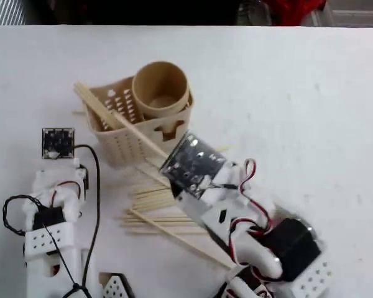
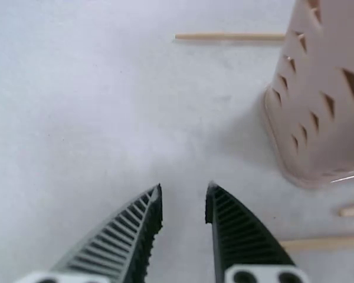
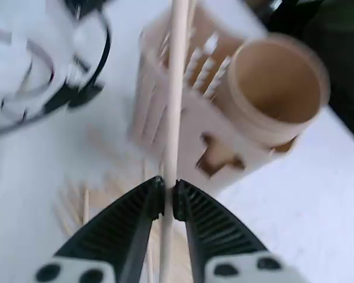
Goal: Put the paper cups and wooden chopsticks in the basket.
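Tabletop: white, carries all items.
Basket: pale, perforated, upright near mid-tabletop, just ahead of both arms.
Paper cup: we find it in the basket, at the far side from the arms, mouth up, slightly tilted.
R end effector: jaws pinched fully onto one chopstick, near its lower end.
L end effector: jaws a little apart, nothing betw. them. It hovers over bare tabletop beside the basket.
Loose chopsticks: fanned pile on the tabletop betw. basket & R arm, not yet in the basket.
Held chopstick: slants up from the R jaws & crosses the basket rim. Its far tip stops short of the basket's far edge.
Risk 1: we judge that, released at this slant, the stick could pivot on the rim & slide back out, since most of its length sits above or outside the walls.
Risk 2: pushing it along the rim may drag or tip the light basket, cup incl.
Risk 3: the grip is near one end, so the stick may swivel in the jaws.
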Motion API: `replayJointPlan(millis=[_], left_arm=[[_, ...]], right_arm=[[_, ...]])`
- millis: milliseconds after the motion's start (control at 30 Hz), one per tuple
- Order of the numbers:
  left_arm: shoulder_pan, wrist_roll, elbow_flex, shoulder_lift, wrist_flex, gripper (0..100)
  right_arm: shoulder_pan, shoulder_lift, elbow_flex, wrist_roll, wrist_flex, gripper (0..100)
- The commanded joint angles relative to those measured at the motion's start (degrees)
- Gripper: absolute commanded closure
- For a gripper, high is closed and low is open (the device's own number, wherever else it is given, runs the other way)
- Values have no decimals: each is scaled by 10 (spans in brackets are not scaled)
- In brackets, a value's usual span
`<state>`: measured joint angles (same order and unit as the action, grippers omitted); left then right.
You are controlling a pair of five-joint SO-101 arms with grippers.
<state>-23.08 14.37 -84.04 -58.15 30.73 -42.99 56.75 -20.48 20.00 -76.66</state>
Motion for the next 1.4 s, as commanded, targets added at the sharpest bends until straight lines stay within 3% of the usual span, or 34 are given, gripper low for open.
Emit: replayJointPlan(millis=[0, 300, 667, 800, 967, 1033, 1200, 1367], left_arm=[[7, 7, 3, 3, -12, 858], [7, 7, 3, 3, -12, 858], [7, 7, 2, 3, -13, 858], [7, 7, 2, 3, -13, 858], [7, 7, 2, 3, -13, 858], [7, 7, 2, 3, -13, 858], [7, 7, 2, 3, -12, 858], [7, 7, 2, 3, -12, 858]], right_arm=[[2, -88, 144, -59, 89, 982], [-17, -338, 249, -134, 412, 980], [-32, -419, 183, -131, 531, 981], [-30, -419, 172, -133, 513, 957], [-30, -412, 175, -133, 468, 784], [-30, -399, 174, -135, 449, 765], [-32, -334, 174, -133, 336, 818], [-24, -247, 174, -105, 87, 957]])
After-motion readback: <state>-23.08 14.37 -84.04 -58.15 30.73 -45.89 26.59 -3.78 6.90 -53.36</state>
